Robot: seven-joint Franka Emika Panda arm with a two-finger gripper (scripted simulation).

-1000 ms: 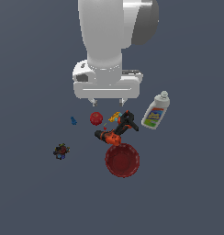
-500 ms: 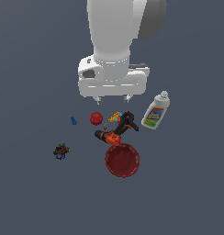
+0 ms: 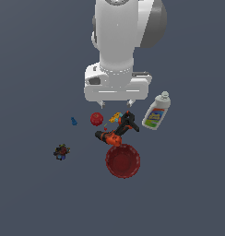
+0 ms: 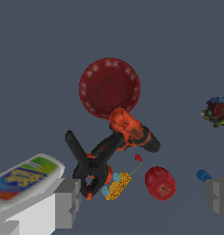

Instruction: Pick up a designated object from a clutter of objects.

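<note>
Black clamp (image 4: pixel 86 158), 1 drill (image 4: pixel 132 131), 1 bowl (image 4: pixel 109 88)

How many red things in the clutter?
3: the dark red bowl beyond the drill, the small red apple beside the yellow toy, and a tiny red piece near them. Nothing else wholly red shows, though the arm hides some floor in the exterior view.

We see a bulky arm (image 3: pixel 121 32) of smooth white casing, built from rounded cylindrical segments, with a grey rounded cap on the joint at the exterior view's right. Just above the gripper (image 3: pixel 116 102) sits a wide, boxy white hand block with softened corners and a dark recess on one end. Two small pale fingertips (image 3: pixel 102 104) poke out beneath it. In the wrist view the fingers (image 4: pixel 68 202) are plain grey, squared blocks.
</note>
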